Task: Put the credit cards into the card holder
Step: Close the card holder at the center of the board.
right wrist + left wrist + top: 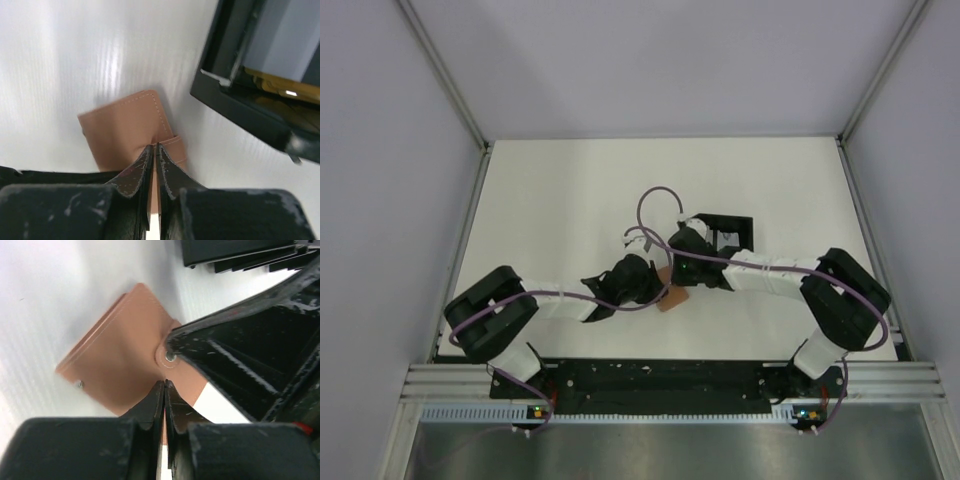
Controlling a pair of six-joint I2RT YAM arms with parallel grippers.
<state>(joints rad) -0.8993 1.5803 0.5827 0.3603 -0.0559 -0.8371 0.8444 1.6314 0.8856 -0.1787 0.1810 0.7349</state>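
Observation:
The tan card holder (pixel 674 299) lies on the white table between both grippers, just in front of the black tray. In the left wrist view the card holder (pixel 115 350) has a snap stud, and my left gripper (pixel 164 383) is shut on its near edge; tan shows between the jaws. In the right wrist view my right gripper (pixel 154 146) is shut on the strap at the edge of the card holder (pixel 125 127). A yellow-orange card (pixel 280 84) lies inside the tray. I cannot make out the light blue card. Both grippers also show from above: the left gripper (pixel 660 290) and the right gripper (pixel 676 282).
The black square tray (pixel 725 232) stands just behind the holder and also shows in the right wrist view (pixel 240 107). The right gripper's finger (pixel 225 355) crosses the left wrist view, its tip at the holder's snap. Purple cables loop over both arms. Grey walls enclose the table.

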